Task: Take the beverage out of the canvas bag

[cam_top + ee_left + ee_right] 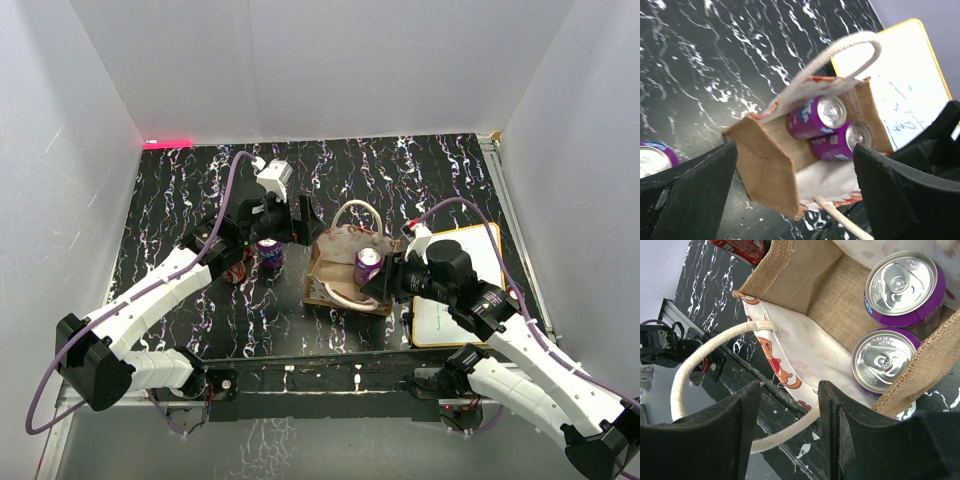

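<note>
The tan canvas bag [340,265] sits mid-table with its mouth open. In the right wrist view the bag [805,285] holds two purple cans, one [904,285] above the other [884,360]. Both cans also show in the left wrist view, one [816,116] and the other [840,142], inside the bag [765,160]. My left gripper [795,200] is open and empty, its jaws wide either side of the bag's left end [310,222]. My right gripper [787,435] is half open at the bag's near edge [380,282]. A cream handle [705,347] loops across the gap between its fingers.
A purple can [270,253] and a red can [237,272] stand on the black marbled table left of the bag. The purple one shows in the left wrist view [652,157], the red one in the right wrist view [740,247]. A white orange-rimmed board [470,290] lies right of the bag.
</note>
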Robot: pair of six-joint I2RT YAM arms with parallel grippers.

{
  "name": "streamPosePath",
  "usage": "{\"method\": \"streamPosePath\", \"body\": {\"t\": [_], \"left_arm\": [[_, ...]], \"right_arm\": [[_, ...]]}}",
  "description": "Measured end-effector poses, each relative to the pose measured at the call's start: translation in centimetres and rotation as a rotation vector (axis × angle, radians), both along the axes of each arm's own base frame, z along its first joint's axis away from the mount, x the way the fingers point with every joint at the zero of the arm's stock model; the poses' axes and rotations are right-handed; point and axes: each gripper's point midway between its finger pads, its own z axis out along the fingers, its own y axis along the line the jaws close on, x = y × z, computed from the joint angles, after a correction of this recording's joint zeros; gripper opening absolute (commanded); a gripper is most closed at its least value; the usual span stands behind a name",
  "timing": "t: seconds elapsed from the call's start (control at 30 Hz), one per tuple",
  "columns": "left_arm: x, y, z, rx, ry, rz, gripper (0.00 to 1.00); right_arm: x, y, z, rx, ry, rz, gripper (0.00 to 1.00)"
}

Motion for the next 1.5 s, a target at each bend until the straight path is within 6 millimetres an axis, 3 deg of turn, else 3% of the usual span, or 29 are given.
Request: {"method": "streamPosePath", "body": {"t": [0.3,0.4,0.57,0.67,0.83,1.07,1.37,1.5], "left_arm": [[-4.3,-5.2,-0.9,-0.05,0.049,-0.164,0.93],[-5.2,-7.0,-2.9,-0.005,0.075,-0.173,0.93],[-5.9,-8.4,-5.7,0.076,0.082,-0.125,0.97],[-5.5,-9.0,-6.5,0.109,0.076,-0.083,0.97],[-4.4,-9.7,-8.1,0.166,0.068,-0.005,0.97],[-2.9,-10.9,-10.0,0.253,0.079,0.103,0.97],[-0.8,-12.1,-10.7,0.314,0.103,0.236,0.97],[-0.8,-12.8,-11.4,0.346,0.098,0.262,0.97]], "right_arm": [[-0.1,-0.6,-0.8,-0.013,0.025,-0.035,0.54],[0.5,-1.9,-0.6,-0.042,0.023,-0.131,0.69],[1.1,-4.7,2.8,-0.022,-0.071,-0.284,0.89],[1.2,-6.5,6.0,0.013,-0.15,-0.369,0.98],[0.5,-9.3,9.6,0.052,-0.245,-0.472,0.98],[0.3,-10.7,9.5,0.018,-0.253,-0.517,0.98],[0.3,-10.8,9.5,0.009,-0.26,-0.52,0.98],[0.3,-10.8,9.5,0.009,-0.26,-0.519,0.98]]}}
